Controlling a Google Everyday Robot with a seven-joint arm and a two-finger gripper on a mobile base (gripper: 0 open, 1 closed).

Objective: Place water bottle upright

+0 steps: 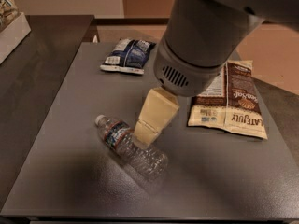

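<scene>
Water bottle point(140, 155) lies on its side on grey table point(224, 176), cap far-left; gripper point(145, 135) at its middle; how far open, and whether touching: cannot tell.

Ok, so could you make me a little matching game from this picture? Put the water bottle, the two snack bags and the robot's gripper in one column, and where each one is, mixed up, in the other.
Things
1. water bottle
2. blue snack bag
3. brown snack bag
4. gripper

Places
A. flat on the right side of the table
B. right over the bottle, by its label band
C. lying on its side near the front
D. flat near the table's far edge

Pairs: 1-C, 2-D, 3-A, 4-B
</scene>
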